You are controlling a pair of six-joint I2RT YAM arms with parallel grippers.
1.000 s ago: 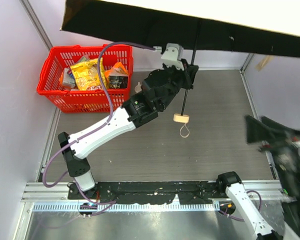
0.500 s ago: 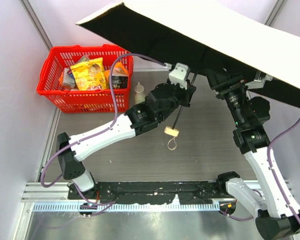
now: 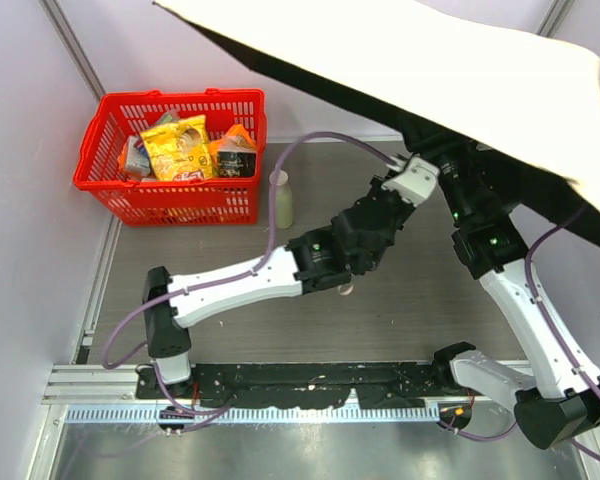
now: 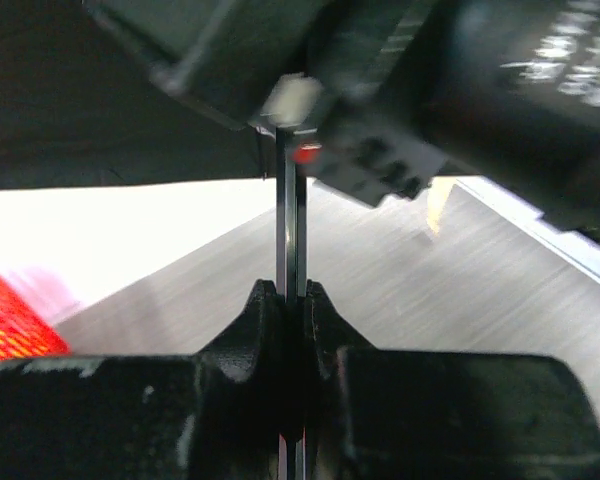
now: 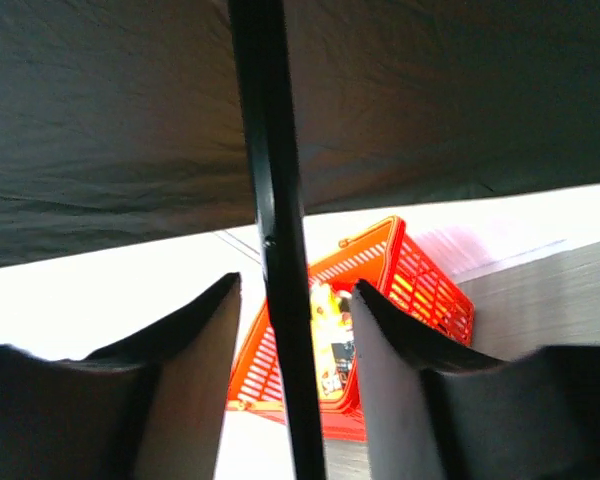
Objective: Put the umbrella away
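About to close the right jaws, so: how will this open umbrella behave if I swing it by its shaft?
Likely top-heavy and swingy: the umbrella is spread wide, far beyond the left gripper's pinch. Its thin black shaft looks smooth, so it may twist or slip in the jaws.

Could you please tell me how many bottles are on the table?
1: the bottle stands just right of the red basket; the umbrella may hide others.
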